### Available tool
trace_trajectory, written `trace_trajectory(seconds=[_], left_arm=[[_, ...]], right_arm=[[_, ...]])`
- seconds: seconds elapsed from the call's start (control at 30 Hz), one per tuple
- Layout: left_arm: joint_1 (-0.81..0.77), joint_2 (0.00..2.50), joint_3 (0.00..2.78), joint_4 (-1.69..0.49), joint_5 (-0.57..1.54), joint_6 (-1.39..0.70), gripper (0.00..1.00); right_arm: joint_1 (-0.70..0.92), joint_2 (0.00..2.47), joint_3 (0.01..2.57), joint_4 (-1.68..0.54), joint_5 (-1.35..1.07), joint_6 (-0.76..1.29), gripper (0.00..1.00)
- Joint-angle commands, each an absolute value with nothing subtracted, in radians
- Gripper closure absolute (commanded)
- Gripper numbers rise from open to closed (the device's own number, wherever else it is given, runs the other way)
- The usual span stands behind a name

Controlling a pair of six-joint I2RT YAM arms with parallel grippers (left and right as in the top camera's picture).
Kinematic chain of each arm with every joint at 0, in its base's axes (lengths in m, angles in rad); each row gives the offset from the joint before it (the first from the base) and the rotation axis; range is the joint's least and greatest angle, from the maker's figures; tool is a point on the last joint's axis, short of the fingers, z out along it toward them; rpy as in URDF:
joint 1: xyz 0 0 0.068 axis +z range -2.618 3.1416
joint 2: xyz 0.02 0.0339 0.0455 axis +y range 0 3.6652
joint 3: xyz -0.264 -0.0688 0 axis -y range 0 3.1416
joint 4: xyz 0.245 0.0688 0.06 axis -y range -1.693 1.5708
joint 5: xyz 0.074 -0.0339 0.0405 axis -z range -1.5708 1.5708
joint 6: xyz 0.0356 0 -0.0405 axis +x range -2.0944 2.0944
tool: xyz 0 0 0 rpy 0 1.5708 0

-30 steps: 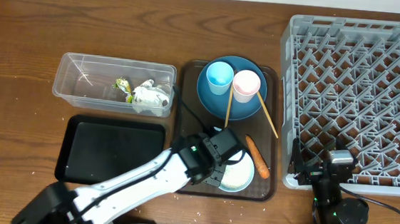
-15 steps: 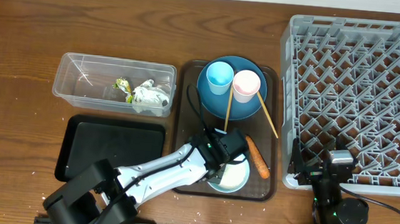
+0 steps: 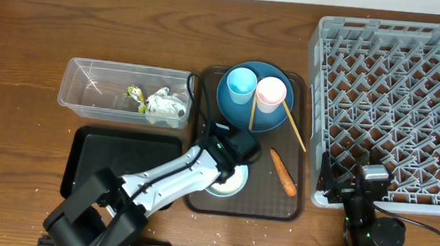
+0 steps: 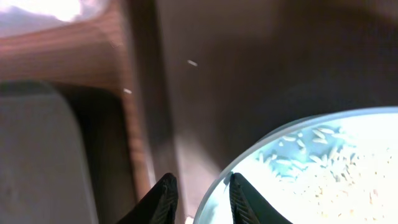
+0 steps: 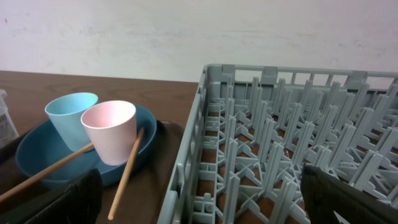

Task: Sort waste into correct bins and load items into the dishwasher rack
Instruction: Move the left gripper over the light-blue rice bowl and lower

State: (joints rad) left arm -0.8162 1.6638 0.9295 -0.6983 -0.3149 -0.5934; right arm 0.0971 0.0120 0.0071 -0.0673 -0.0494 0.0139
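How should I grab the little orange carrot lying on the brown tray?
Pinch the carrot across its middle, coming straight down from above. It lies flat and slanted on the brown tray, with bare tray along both long sides, so a finger fits on each side. The thin tip would probably slip.

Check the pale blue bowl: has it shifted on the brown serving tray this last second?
Yes. The pale blue bowl slid left, away from the orange carrot, toward the left edge of the brown serving tray.
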Motion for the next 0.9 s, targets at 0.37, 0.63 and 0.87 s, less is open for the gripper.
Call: trace_trajectory(seconds=[0.37, 0.63, 0.87], left_arm=[[-0.758, 1.364, 0.980, -0.703, -0.302, -0.517, 0.57], [-0.767, 1.282, 0.976, -0.702, 0.150, -0.563, 0.58], [-0.857, 1.320, 0.965, -0.694, 0.146, -0.582, 0.58]], right_arm=[[0.091, 0.007, 0.006, -0.071, -0.049, 0.006, 0.01], [0.091, 0.007, 0.006, -0.071, -0.049, 0.006, 0.01], [0.091, 0.007, 0.006, -0.071, -0.049, 0.006, 0.01]])
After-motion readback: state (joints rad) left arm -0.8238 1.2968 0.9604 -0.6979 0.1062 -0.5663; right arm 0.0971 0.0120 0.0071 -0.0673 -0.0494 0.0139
